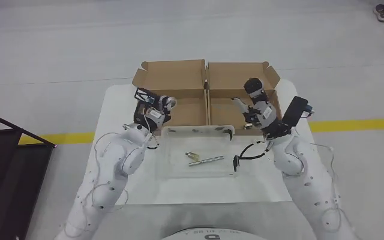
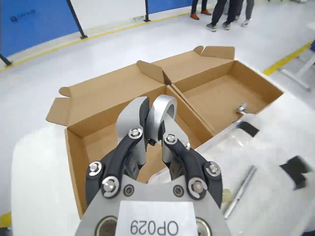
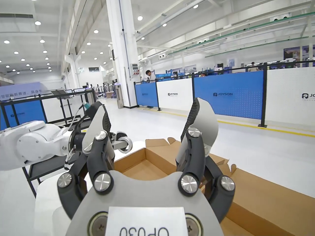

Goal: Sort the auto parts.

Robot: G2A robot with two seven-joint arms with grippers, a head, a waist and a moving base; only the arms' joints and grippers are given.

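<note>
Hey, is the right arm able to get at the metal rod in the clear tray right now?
Probably yes: the right gripper is open and empty above the right box, beside the tray, and the rod lies uncovered.

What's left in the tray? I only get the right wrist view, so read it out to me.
Observer: Two parts lie in the clear tray: a thin metal rod and a small brass-coloured fitting beside it.
Operator: Now check the right cardboard box.
Observer: One small metal part lies on the floor of the right cardboard box, close to the wall beside the tray.
Operator: Tell me where the left arm's part hangs.
Observer: The left gripper is shut on the ring-ended metal part, held over the left cardboard box.
</note>
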